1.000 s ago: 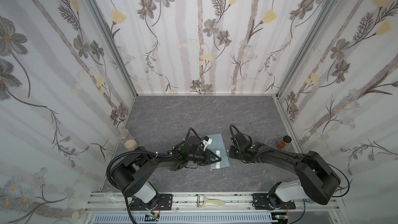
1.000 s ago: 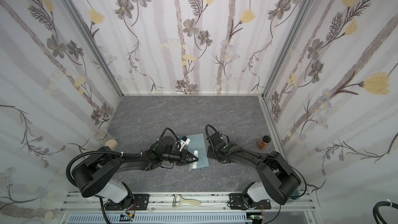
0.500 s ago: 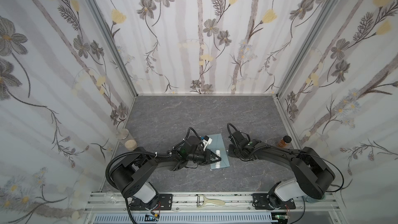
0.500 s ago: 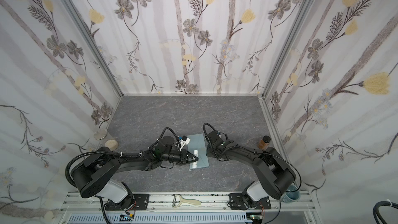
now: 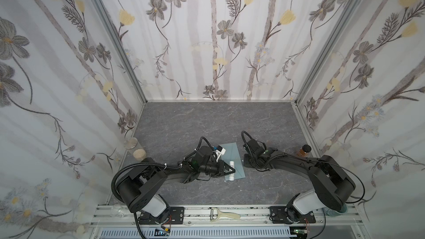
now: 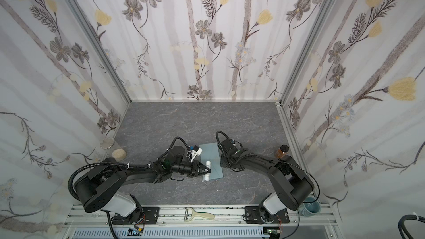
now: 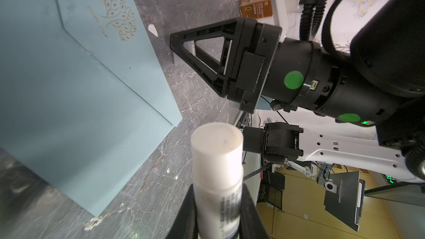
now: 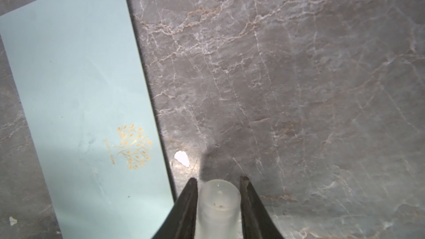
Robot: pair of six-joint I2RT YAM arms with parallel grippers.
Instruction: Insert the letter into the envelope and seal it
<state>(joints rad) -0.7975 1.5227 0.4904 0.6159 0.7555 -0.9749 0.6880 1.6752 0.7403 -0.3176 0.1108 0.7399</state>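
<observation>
Right jaws shifted, holding cap (image 8: 218, 201); left jaws hold glue stick (image 7: 217, 168) near closed envelope (image 7: 80, 93).

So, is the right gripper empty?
No, the right wrist view shows the right gripper closed on a frosted plastic cap, above the bare table.

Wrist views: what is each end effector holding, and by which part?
Left end effector: the white glue stick, gripped round its labelled body, bare end sticking out. Right end effector: the frosted cap, pinched by its sides.
</observation>
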